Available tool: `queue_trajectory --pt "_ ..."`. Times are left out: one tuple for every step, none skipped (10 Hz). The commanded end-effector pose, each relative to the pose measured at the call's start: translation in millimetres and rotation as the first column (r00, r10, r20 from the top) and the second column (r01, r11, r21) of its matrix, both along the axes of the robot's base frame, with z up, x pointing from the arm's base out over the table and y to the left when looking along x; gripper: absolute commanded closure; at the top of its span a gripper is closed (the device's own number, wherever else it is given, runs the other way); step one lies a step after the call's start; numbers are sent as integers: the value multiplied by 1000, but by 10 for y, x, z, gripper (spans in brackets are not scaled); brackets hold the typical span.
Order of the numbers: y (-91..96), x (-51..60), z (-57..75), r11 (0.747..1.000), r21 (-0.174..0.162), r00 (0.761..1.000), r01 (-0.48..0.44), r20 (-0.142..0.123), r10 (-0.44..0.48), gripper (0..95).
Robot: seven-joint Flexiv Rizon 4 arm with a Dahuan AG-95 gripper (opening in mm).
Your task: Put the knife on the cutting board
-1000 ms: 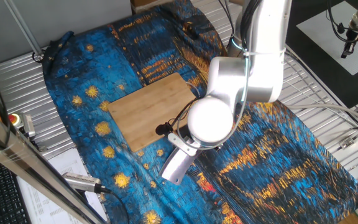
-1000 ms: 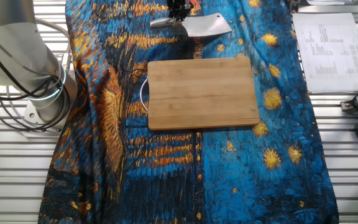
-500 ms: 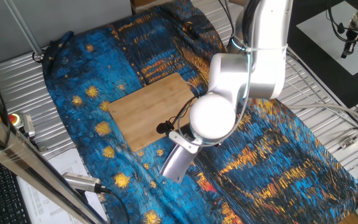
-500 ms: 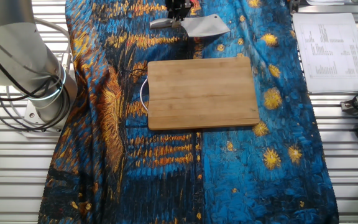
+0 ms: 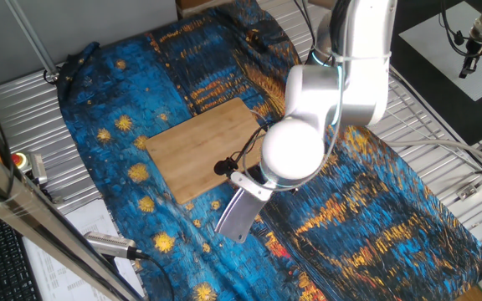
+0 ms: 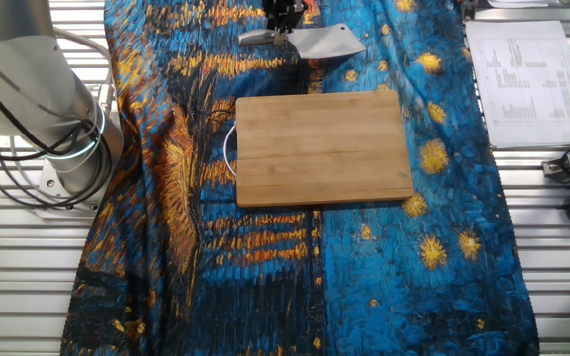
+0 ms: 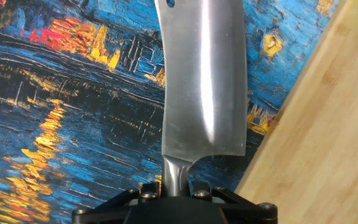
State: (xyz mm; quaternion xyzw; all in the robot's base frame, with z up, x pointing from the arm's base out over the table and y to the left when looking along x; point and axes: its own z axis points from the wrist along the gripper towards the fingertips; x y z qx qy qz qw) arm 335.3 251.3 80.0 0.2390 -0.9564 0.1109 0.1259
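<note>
Knife (image 7: pixel 204 81) lifted, edging toward the board.
Fingers (image 6: pixel 285 22) clamped on its handle; blade has shifted slightly, still off the cutting board (image 6: pixel 323 146).

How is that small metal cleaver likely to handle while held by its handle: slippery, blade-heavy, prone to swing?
The knife looks all metal and rigid, so it should not flex. Its broad blade extends well past the gripper, so it is probably blade-heavy and could droop or pivot. The polished, rounded handle looks slippery, so it may twist in the grasp.
</note>
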Motion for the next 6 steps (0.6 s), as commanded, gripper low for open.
queue_trajectory --pt "10 10 -2 997 -58 998 -54 11 55 950" --pt "9 9 -2 993 -85 997 -77 19 79 950" --pt "8 8 0 991 -100 996 -86 21 89 950" --pt "-1 1 9 989 -111 995 -93 30 97 950" --pt "-15 -9 20 989 -114 994 -97 44 103 950" --pt "-27 -20 35 988 -120 993 -101 55 109 950"
